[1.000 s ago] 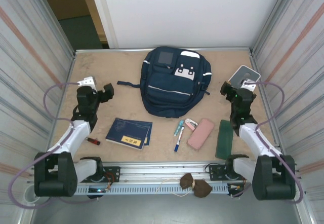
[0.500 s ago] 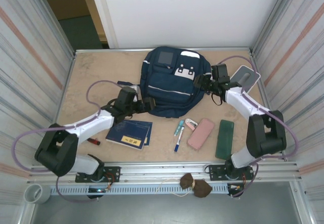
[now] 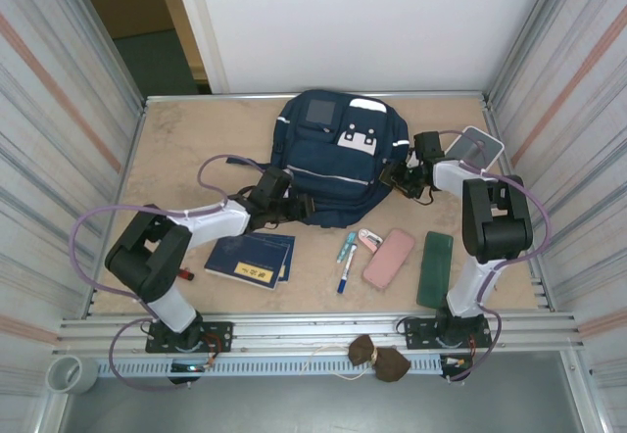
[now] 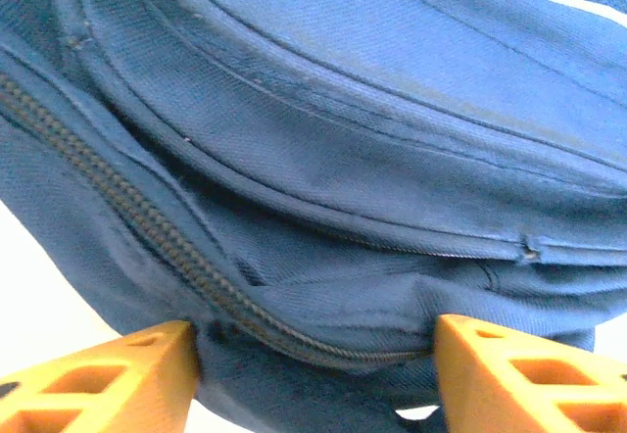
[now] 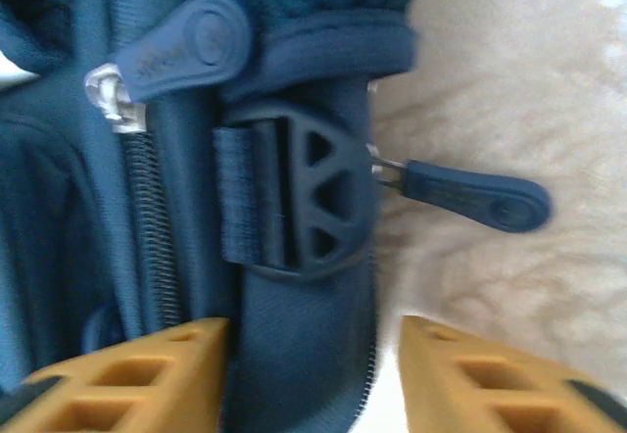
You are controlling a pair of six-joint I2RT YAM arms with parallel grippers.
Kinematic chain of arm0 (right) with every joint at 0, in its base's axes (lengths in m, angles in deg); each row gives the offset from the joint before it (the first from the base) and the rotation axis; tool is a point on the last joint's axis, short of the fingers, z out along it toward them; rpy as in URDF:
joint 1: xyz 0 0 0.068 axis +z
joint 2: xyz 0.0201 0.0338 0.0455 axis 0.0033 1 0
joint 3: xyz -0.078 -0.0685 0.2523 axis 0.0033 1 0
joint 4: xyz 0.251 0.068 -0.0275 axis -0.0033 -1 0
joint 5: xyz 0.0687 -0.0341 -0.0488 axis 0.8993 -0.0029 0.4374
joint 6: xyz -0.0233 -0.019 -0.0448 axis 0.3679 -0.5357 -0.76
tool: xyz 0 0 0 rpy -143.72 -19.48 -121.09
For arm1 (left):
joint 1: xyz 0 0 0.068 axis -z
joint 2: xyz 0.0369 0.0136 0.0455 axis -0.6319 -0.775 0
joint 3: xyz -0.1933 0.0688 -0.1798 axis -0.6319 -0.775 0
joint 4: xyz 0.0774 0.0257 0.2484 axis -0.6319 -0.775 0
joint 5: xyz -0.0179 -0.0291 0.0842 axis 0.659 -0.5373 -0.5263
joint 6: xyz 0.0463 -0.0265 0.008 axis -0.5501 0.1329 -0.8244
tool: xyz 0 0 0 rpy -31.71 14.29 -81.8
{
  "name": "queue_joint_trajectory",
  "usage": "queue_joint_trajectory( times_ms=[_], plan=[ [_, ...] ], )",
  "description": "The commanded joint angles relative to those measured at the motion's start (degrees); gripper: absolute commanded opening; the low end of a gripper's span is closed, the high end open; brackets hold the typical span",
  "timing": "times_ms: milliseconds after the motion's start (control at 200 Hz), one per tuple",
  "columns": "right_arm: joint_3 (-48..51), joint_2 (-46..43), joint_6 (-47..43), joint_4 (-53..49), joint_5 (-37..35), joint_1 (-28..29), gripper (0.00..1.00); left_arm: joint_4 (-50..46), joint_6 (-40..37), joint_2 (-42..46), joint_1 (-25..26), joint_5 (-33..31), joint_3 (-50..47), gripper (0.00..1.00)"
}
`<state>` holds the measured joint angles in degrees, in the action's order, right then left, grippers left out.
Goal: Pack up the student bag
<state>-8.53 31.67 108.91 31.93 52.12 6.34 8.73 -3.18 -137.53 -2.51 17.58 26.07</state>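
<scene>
- I see the student bag [image 3: 338, 164] lying flat at the far middle of the bench [image 3: 186, 149], front pockets up.
- The left jaws sit at the bag's near left corner. A fold of fabric with a zip line [image 4: 147, 237] fills the space between the orange fingers [image 4: 108, 374]. I cannot tell whether they clamp it.
- The right jaws are open and straddle the bag's right edge by a dark strap buckle [image 5: 304, 198], with a narrow gap beside one finger [image 5: 480, 374].
- A navy notebook [image 3: 250, 257], pens [image 3: 345, 257], a pink case [image 3: 389, 257] and a green case [image 3: 435, 268] lie nearer the arm bases, apart from the bag.
</scene>
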Motion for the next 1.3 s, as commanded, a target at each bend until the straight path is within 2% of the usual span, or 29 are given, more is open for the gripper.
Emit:
queue_joint_trajectory(
  times_ms=[0, 45, 130, 200, 296, 406, 486, 571, 661, 787, 857, 982, 1127, 1172, 1207, 1293],
  plan=[
    [0.2, -0.1, 2.6, 4.3, 5.2, 1.1, 0.31, 3.2, 0.1, -1.1, -1.6, 0.1, 1.1, 0.54],
    [0.7, -0.5, 3.0, 5.2, 5.9, 1.9, 0.23, 4.0, -0.1, -1.0, -2.7, 0.8, 0.6, 0.49],
    [1.9, -1.8, 4.3, 6.9, 7.2, 3.9, 0.15, 5.1, -1.2, -0.5, -5.1, 2.3, -0.2, 0.4],
    [2.5, -2.7, 5.9, 8.7, 8.9, 6.2, 0.12, 4.6, -2.9, 0.4, -7.4, 3.0, -0.4, 0.36],
    [0.4, -2.8, 6.9, 9.8, 12.0, 11.0, 0.12, 3.7, -5.6, 1.5, -11.5, 3.6, -0.5, 0.32],
    [-5.1, -2.2, 4.7, 6.5, 14.2, 17.3, 0.21, 1.7, -8.8, 2.7, -18.7, 3.7, 0.3, 0.31],
    [-8.6, -2.8, 1.0, 1.8, 15.0, 20.7, 0.31, 0.2, -9.9, 3.3, -25.0, 4.3, 1.6, 0.34],
    [-8.5, -5.3, -2.8, -3.0, 13.3, 20.4, 0.41, -0.3, -9.6, 5.0, -30.7, 6.0, 2.3, 0.41],
    [-5.3, -8.6, -4.4, -4.7, 11.4, 16.6, 0.5, -0.5, -9.8, 7.9, -32.8, 5.7, 1.9, 0.55],
    [-0.9, -8.9, -1.1, -3.9, 9.6, 8.4, 0.59, -0.8, -10.0, 11.4, -32.0, 6.8, 0.0, 0.64],
    [1.1, -7.6, 2.6, -0.1, 9.9, 6.1, 0.62, -1.1, -10.0, 13.9, -30.3, 6.9, -2.4, 0.66],
    [2.1, -3.8, 7.6, 6.2, 10.3, 6.5, 0.71, -1.5, -10.0, 19.4, -23.8, 4.8, -8.5, 0.69],
    [-0.3, 1.7, 10.1, 10.8, 12.7, 8.2, 0.74, -0.7, -10.8, 24.1, -13.5, 3.2, -13.9, 0.71],
    [-1.4, 3.3, 11.1, 11.8, 13.3, 8.9, 0.72, 0.2, -11.5, 25.0, -10.0, 2.1, -14.9, 0.72],
    [-2.3, 4.6, 12.0, 12.1, 13.7, 9.4, 0.67, 1.0, -12.3, 25.3, -7.2, 0.9, -15.6, 0.73],
    [-2.9, 6.2, 15.3, 15.0, 15.6, 10.1, 0.37, 2.8, -15.0, 25.1, -1.7, -1.6, -16.3, 0.73]
  ],
)
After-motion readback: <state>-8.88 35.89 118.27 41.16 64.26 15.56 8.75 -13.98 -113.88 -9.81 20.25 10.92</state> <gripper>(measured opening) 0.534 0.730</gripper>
